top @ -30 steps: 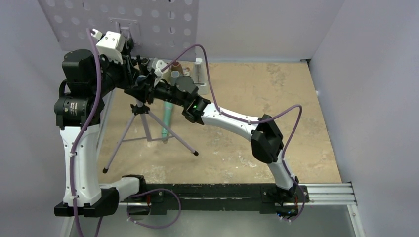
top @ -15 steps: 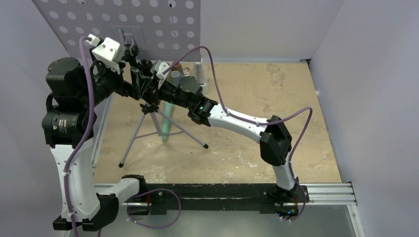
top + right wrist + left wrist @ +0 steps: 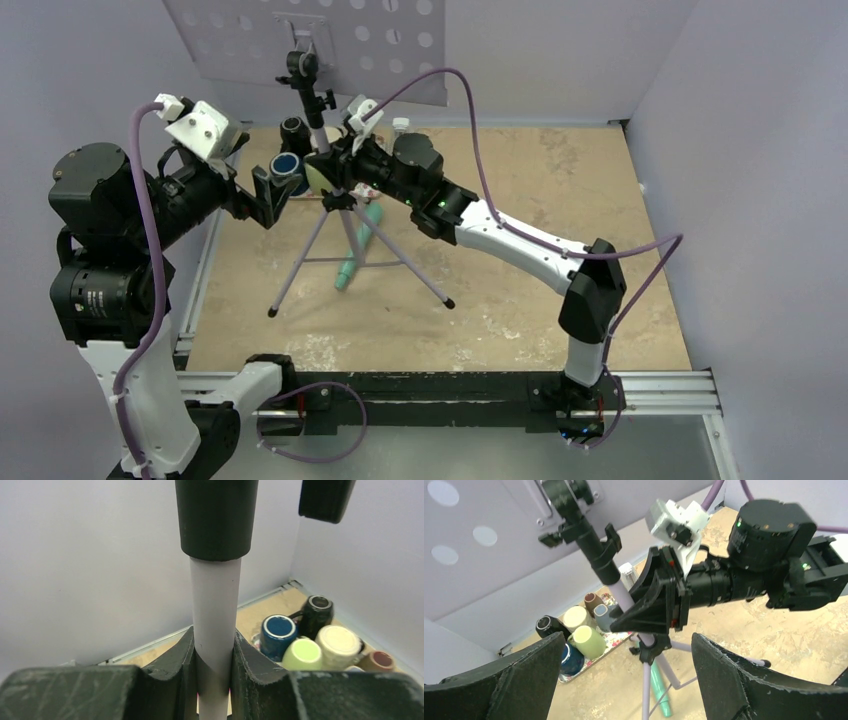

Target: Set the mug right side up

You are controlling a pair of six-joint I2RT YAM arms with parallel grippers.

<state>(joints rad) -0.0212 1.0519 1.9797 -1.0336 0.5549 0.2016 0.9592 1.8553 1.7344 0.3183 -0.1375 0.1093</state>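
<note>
Heads up, your right gripper [image 3: 212, 650] is clamped tight on the pale pole of the tripod [image 3: 340, 215], not on any mug, and your left gripper [image 3: 272, 192] is spread as wide as it goes with nothing in it. The mugs are bunched on a flowery tray [image 3: 594, 657] at the back left of the table, just behind the tripod: blue mug [image 3: 278, 632], green mug [image 3: 301, 655], black mug [image 3: 316, 611] and a few more. Honestly I can't tell from here which one is upside down. My worry is the tripod. Swing that pole and the legs could sweep the tray or kick the teal tube [image 3: 352, 262] lying under them. Let go carelessly and the whole stand could tip onto the mugs. The left fingers also sit really close to the pole and your right wrist, so reaching straight for the tray risks a bump between the arms. Writing-wise there's nothing to report: no brand, label or text that I can read anywhere.
</note>
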